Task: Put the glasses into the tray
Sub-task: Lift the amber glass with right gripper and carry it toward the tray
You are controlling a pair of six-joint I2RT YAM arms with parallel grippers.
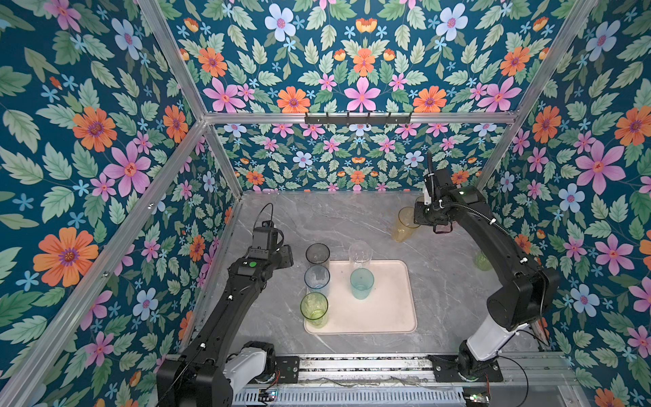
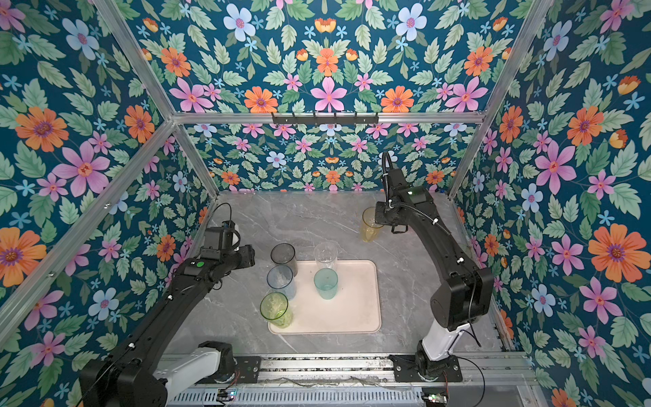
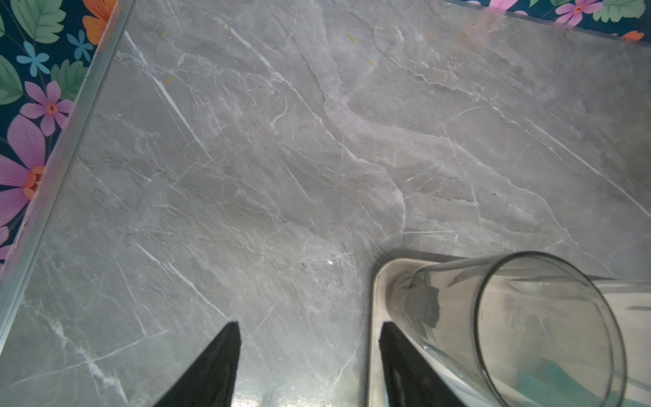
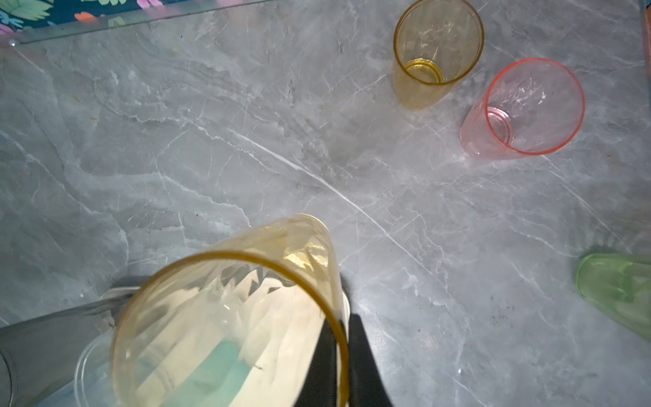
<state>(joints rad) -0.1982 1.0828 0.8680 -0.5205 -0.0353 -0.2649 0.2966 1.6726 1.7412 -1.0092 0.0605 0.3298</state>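
Note:
The pale pink tray (image 1: 384,310) (image 2: 352,310) holds several upright glasses: smoky grey (image 1: 317,253), pale blue (image 1: 317,278), green (image 1: 314,306), clear (image 1: 360,253) and teal (image 1: 361,282). My right gripper (image 4: 343,352) is shut on the rim of an amber glass (image 4: 229,310) (image 1: 405,225), held above the table behind the tray's far right corner. A second amber glass (image 4: 436,53), a pink glass (image 4: 525,109) and a green glass (image 4: 616,292) stand on the table. My left gripper (image 3: 310,326) is open and holds nothing, beside the smoky grey glass (image 3: 528,317) at the tray's corner (image 3: 378,282).
Floral walls with aluminium posts (image 1: 218,155) close in the grey marble table (image 1: 334,218) on three sides. A metal rail (image 1: 359,366) carrying both arm bases runs along the front edge. The right arm's elbow (image 1: 521,292) partly hides a green glass (image 1: 482,261).

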